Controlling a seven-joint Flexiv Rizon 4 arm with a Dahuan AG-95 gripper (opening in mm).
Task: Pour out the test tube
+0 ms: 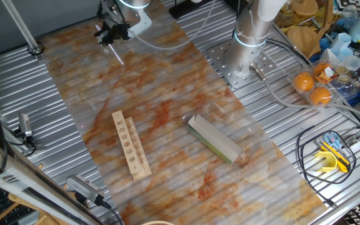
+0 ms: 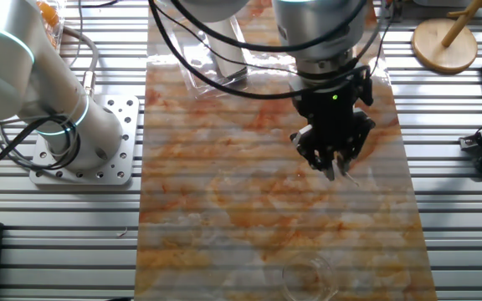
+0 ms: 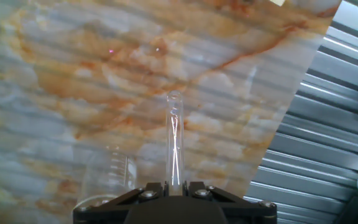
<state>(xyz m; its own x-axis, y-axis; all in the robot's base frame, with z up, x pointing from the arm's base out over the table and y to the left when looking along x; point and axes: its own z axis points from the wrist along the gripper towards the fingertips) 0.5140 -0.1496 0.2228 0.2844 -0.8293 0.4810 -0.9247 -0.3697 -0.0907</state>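
My gripper is shut on a clear glass test tube and holds it above the marbled mat. In the hand view the tube runs straight out from between the fingers, with its open mouth at the far end. It shows as a thin slanted line in one fixed view and below the fingers in the other fixed view. A clear glass beaker stands on the mat just left of the tube; it also shows in the other fixed view. I cannot tell what is in the tube.
A wooden tube rack lies flat on the mat. A green and white box lies to its right, inside a clear container. A second arm's base stands on the ribbed metal table. Clutter fills the right edge.
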